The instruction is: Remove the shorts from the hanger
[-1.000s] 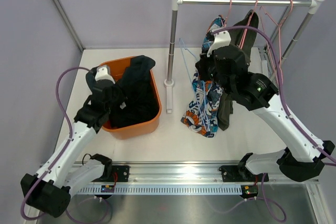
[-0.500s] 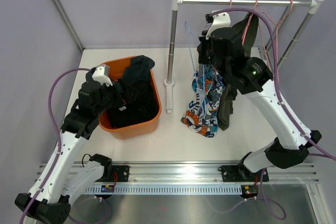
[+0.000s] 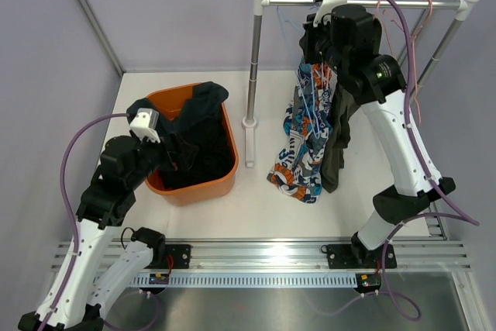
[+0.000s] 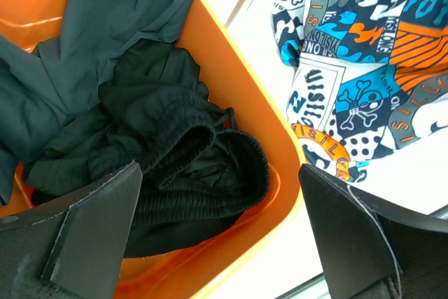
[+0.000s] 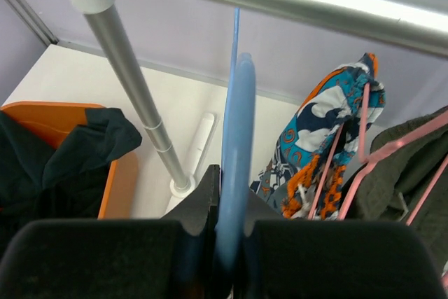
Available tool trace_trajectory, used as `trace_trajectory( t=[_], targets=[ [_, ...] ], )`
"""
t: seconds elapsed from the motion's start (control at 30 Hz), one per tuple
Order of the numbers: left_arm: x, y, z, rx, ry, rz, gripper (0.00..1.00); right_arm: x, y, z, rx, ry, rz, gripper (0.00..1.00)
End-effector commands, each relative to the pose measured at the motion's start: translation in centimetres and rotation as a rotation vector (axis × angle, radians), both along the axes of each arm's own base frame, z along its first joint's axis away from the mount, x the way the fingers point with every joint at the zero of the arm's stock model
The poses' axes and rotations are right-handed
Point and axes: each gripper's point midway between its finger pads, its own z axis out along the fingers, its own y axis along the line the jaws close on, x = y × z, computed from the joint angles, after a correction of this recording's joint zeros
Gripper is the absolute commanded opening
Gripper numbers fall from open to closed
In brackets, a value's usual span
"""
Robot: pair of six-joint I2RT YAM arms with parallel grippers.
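Black shorts (image 4: 182,145) and dark navy shorts (image 4: 105,47) lie bunched in the orange bin (image 4: 280,194). My left gripper (image 4: 218,173) hovers open just above the black shorts with nothing between its fingers; it also shows in the top view (image 3: 174,154). Blue-white-orange patterned shorts (image 3: 306,137) and olive green shorts (image 3: 339,137) hang from pink hangers (image 5: 360,138) on the rail (image 3: 418,3). My right gripper (image 5: 231,194) is shut on a bare blue hanger (image 5: 234,117), raised close under the rail's left part.
The rail's upright post (image 3: 253,60) stands between the bin (image 3: 194,185) and the hanging shorts, with its foot (image 3: 249,141) on the white table. Purple walls close in the back and sides. A metal track (image 3: 256,257) runs along the near edge.
My left gripper has opened over the bin and drawn back toward the near left. My right arm has lifted the blue hanger from beside the patterned shorts up to the rail.
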Motion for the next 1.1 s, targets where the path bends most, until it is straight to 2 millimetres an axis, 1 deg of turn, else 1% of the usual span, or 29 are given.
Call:
trace_trajectory(
  t=[0.0, 0.03, 0.07, 0.17, 0.2, 0.23, 0.3, 0.33, 0.4, 0.57, 0.8, 0.97, 1.0, 1.07],
  targets=[
    [-0.5, 0.2, -0.3, 0.02, -0.028, -0.021, 0.99, 0.2, 0.2, 3.2, -0.006, -0.091, 0.089, 0.0],
    [-0.5, 0.2, -0.4, 0.023, -0.028, -0.017, 0.99, 0.7, 0.6, 2.9, -0.017, -0.087, 0.101, 0.0],
    [-0.5, 0.3, -0.3, 0.023, -0.031, -0.016, 0.99, 0.8, 1.0, 3.0, -0.034, -0.103, 0.133, 0.0],
    [-0.8, 0.4, -0.5, 0.023, -0.04, -0.016, 0.99, 1.5, 2.1, 2.4, -0.077, -0.106, 0.186, 0.0],
    [-0.8, 0.4, -0.8, 0.025, -0.035, -0.015, 0.99, 1.6, 2.0, 2.8, -0.081, -0.118, 0.187, 0.0],
    [-0.9, 0.6, -0.7, 0.026, -0.044, -0.008, 0.99, 2.1, 2.4, 1.8, -0.098, -0.095, 0.192, 0.0],
    [-0.9, 0.7, -1.0, 0.029, -0.043, -0.001, 0.99, 2.6, 2.3, 1.7, -0.113, -0.099, 0.181, 0.0],
    [-1.0, 0.8, -1.3, 0.033, -0.04, 0.001, 0.99, 3.1, 2.4, 1.2, -0.119, -0.09, 0.178, 0.0],
    [-1.0, 0.8, -1.6, 0.036, -0.036, 0.001, 0.99, 3.4, 2.4, 1.1, -0.12, -0.089, 0.168, 0.0],
    [-1.1, 0.9, -1.8, 0.038, -0.04, 0.001, 0.99, 4.4, 2.5, 0.7, -0.109, -0.083, 0.134, 0.0],
    [-1.2, 1.3, -2.2, 0.048, -0.036, 0.016, 0.99, 4.9, 2.3, 1.9, -0.082, -0.124, 0.111, 0.0],
    [-1.2, 1.3, -2.4, 0.051, -0.031, 0.019, 0.99, 4.4, 2.4, 3.3, -0.043, -0.153, 0.115, 0.0],
    [-1.2, 1.3, -2.5, 0.051, -0.03, 0.016, 0.99, 4.1, 2.5, 3.7, -0.031, -0.165, 0.124, 0.0],
    [-1.2, 1.3, -2.5, 0.052, -0.029, 0.019, 0.99, 3.9, 3.0, 4.1, -0.004, -0.169, 0.143, 0.0]
  ],
)
